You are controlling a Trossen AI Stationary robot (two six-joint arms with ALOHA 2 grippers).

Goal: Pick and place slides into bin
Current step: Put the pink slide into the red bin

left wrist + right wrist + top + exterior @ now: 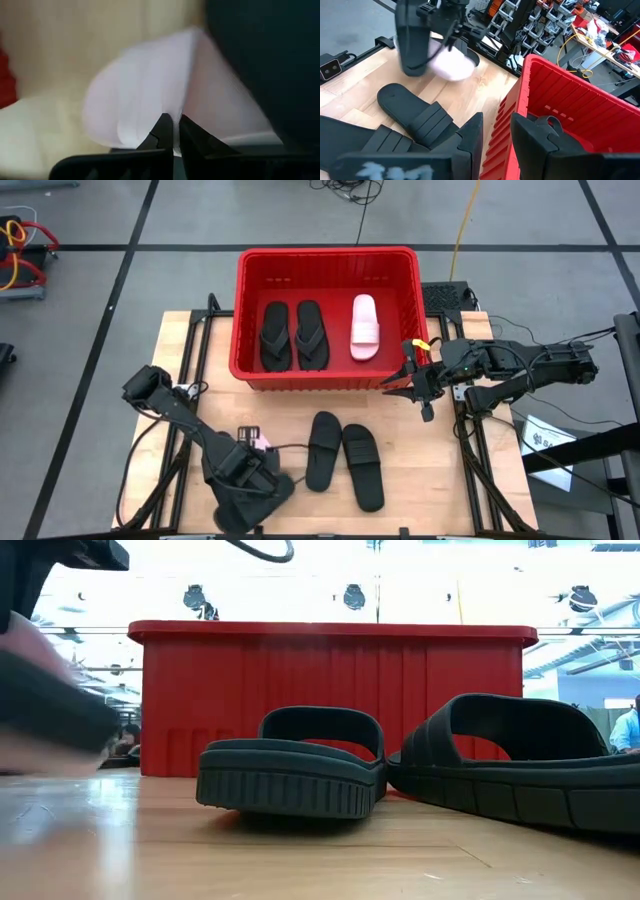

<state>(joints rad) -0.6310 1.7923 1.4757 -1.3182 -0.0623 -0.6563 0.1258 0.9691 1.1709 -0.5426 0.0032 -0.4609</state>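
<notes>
The left gripper (451,37) holds a pink slide (451,64), fingers (162,131) nearly closed on its edge, near the table's front-left corner. The bin (325,255) lies away from it, at the table's back. The right gripper (410,375) waits beside the bin's front-right corner, fingers narrow w/ nothing between.

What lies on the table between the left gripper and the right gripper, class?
In the high view, two black slides lie side by side on the wooden table, between the left gripper holding a pink slide and the right gripper by the red bin.
</notes>
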